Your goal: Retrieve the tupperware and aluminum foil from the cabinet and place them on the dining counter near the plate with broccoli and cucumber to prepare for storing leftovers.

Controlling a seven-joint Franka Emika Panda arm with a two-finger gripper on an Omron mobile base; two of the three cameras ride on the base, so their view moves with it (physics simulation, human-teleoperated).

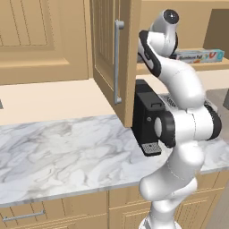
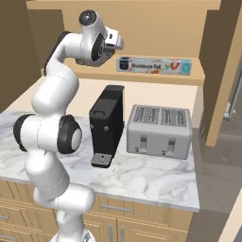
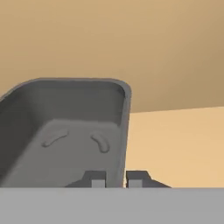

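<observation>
In the hand view the tool sits at the bottom centre of the frame, its two dark fingertips pinching the right-hand wall of a grey tupperware, one tip inside the tub and one outside. The tub fills the left half of that frame, open side toward the camera, with the tan cabinet shelf to its right.

In the right base view the arm reaches up into the open cabinet at the upper left of the frame; the fingers themselves are hidden behind the wrist. The aluminum foil box lies lengthwise on the shelf at upper centre, just right of the wrist. In the left base view it shows at the upper right, beside the open cabinet door.

Below the shelf, on the marble counter, a black coffee machine stands just left of a silver toaster.
</observation>
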